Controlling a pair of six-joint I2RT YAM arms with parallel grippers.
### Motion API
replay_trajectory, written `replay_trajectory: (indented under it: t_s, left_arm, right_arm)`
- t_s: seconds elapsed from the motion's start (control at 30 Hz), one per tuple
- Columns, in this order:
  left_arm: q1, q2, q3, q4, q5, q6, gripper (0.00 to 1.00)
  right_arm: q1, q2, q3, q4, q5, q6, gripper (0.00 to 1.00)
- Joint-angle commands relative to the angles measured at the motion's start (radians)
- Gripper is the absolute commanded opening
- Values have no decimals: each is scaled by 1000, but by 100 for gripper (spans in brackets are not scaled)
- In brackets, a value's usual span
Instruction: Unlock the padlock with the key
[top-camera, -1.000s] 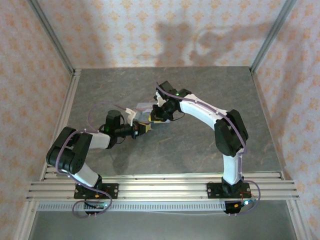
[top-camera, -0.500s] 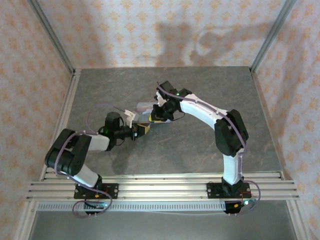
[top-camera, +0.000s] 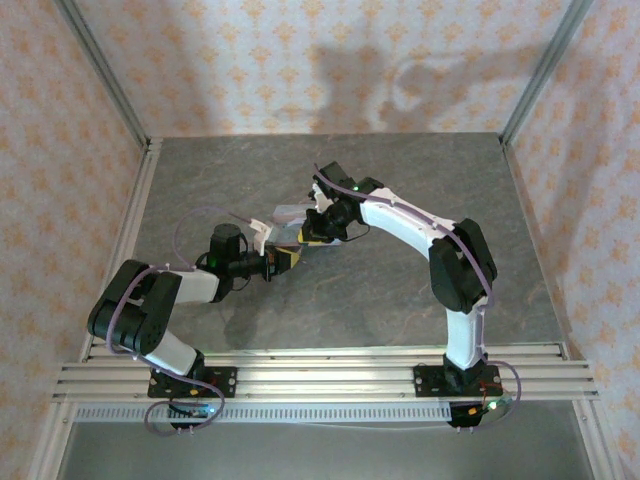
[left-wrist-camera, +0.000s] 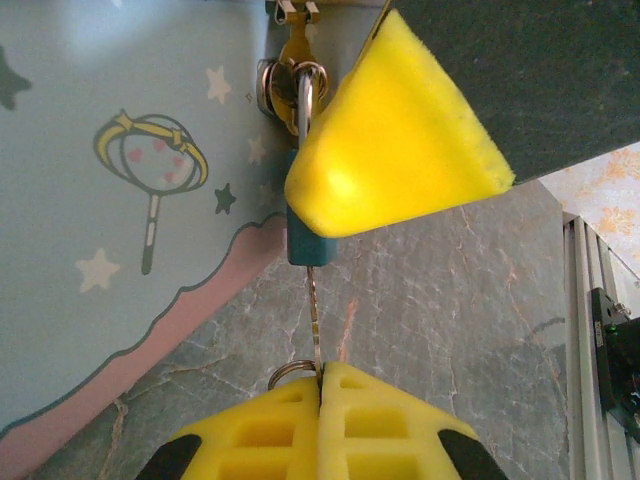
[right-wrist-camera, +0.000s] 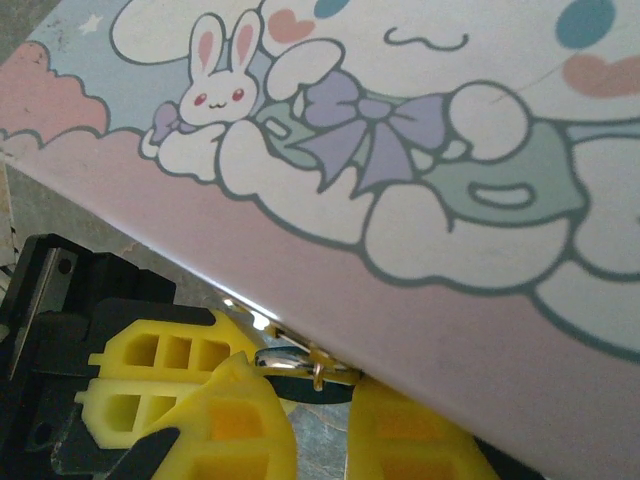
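The small teal padlock (left-wrist-camera: 303, 246) hangs by its metal shackle (left-wrist-camera: 305, 88) from the hasp of a pale blue cartoon tin (left-wrist-camera: 110, 150). The thin silvery key (left-wrist-camera: 315, 320) runs straight up into the padlock's underside. My left gripper (left-wrist-camera: 322, 372) is shut on the key's head, with its ring (left-wrist-camera: 285, 372) sticking out beside the fingers. My right gripper (right-wrist-camera: 310, 385) is shut on the padlock (right-wrist-camera: 306, 391) from both sides, and one of its yellow fingers (left-wrist-camera: 400, 130) covers part of the lock. In the top view, the left gripper (top-camera: 283, 258) and right gripper (top-camera: 312, 236) meet mid-table.
The tin (top-camera: 287, 214) lies on the grey stone-patterned table (top-camera: 400, 300), just behind both grippers. Patterned walls and metal posts enclose the table. An aluminium rail (top-camera: 320, 370) runs along the near edge under the arm bases.
The left arm's elbow has sunk a little to the left and its wrist has turned slightly. Both grippers have kept their holds at the tin's front.
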Motion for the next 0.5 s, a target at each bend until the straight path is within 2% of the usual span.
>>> replay_trajectory:
  t_s: [0.0, 0.47]
  left_arm:
    - [-6, -12, 17, 20, 18, 15, 0]
    - [-7, -3, 34, 23, 16, 11, 0]
  right_arm:
    - [-6, -52, 4, 10, -19, 1, 2]
    - [-6, -54, -2, 7, -23, -4, 2]
